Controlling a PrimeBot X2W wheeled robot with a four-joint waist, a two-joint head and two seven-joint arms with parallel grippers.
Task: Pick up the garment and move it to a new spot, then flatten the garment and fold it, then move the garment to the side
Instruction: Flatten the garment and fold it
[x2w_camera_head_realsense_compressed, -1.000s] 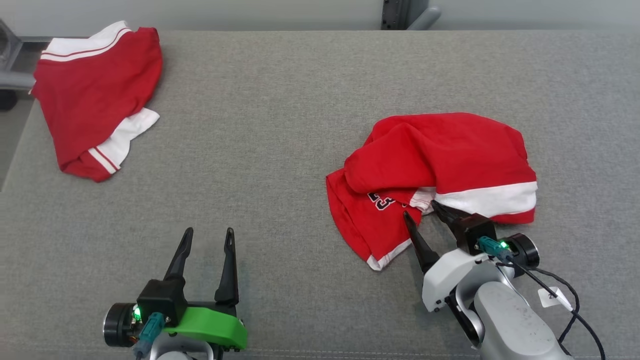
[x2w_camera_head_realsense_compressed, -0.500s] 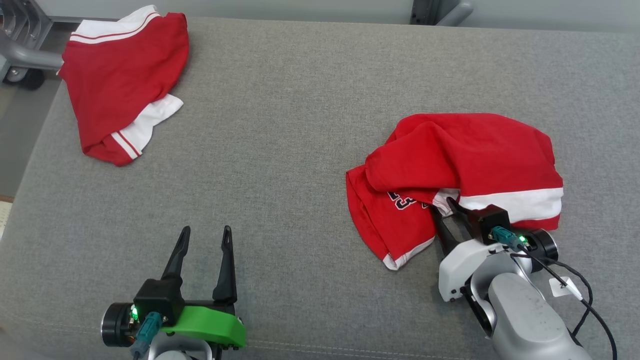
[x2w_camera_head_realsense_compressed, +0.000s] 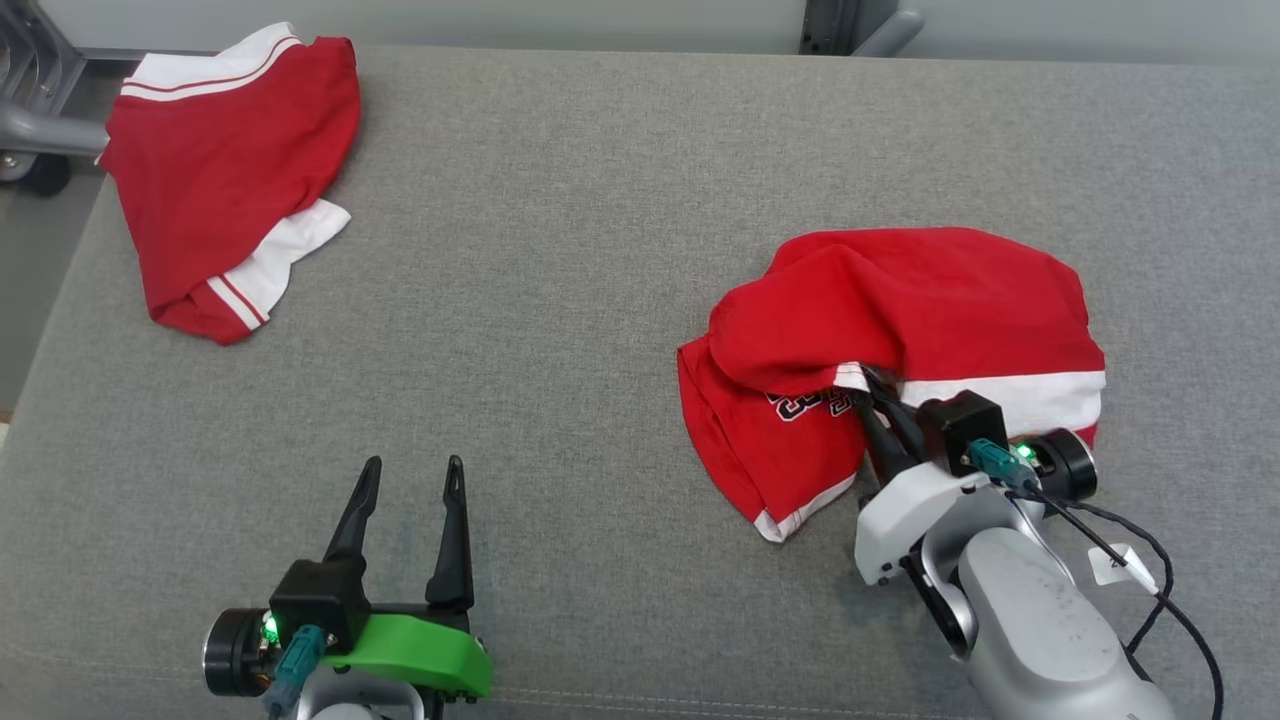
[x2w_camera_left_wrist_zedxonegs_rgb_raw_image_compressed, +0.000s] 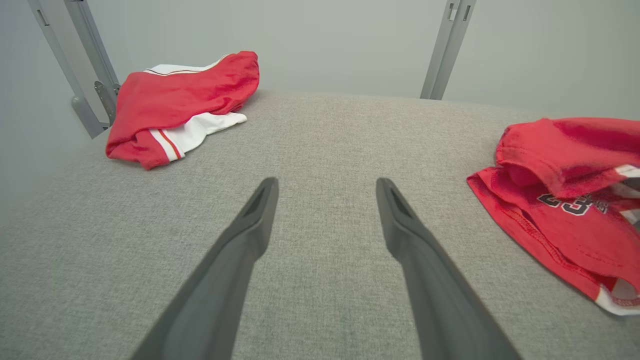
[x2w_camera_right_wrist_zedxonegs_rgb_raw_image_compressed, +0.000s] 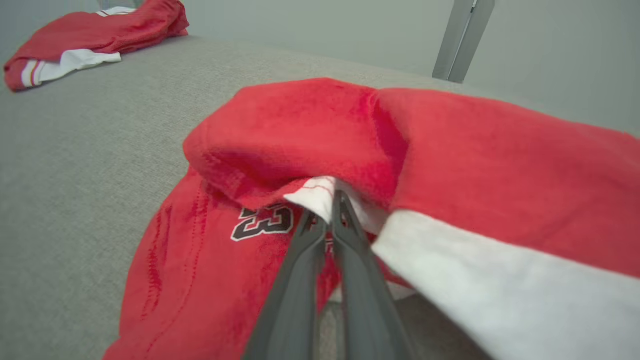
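Crumpled red-and-white cloth garment (x2w_camera_head_realsense_compressed: 900, 300) right of centre on grey fabric surface (x2w_camera_head_realsense_compressed: 550, 250). Right gripper (x2w_camera_head_realsense_compressed: 866, 385) pinched closed on its white hem. Left gripper (x2w_camera_head_realsense_compressed: 413, 468) fingers spread above bare surface. Second red garment (x2w_camera_head_realsense_compressed: 220, 170) far-left corner.

Test lab: grey cloth-covered table (x2w_camera_head_realsense_compressed: 600, 250), metal frame posts (x2w_camera_left_wrist_zedxonegs_rgb_raw_image_compressed: 442, 55)

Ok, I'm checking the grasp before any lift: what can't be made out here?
- Head view: the printed number on the near garment is partly covered by its red fold and the right hand.
- Right wrist view: the fold hides how many layers are pinched.
- Left wrist view: the edge cuts off the near garment's right part.
- Kind of the far garment: too bunched up.
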